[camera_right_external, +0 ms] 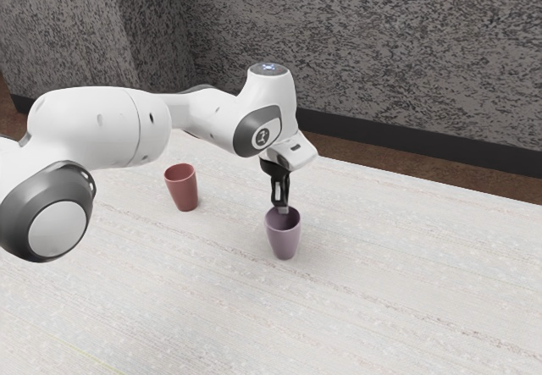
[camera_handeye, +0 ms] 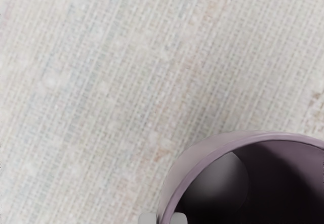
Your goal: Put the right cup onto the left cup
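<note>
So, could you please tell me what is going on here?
The robot arm has its claw closed on the purple cup by the rim, one fingertip inside and one outside. That cup seems to stand upright on the table. The red cup stands apart, toward the exterior view's left; nothing is stacked yet.

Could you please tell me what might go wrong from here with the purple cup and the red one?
The gripper pinches the purple cup by one side of its wall, not around its body, so the cup may tilt or swing when carried. The red cup stands upright and looks much the same size, so a slightly off-centre lowering could catch its rim and tip it over.
</note>
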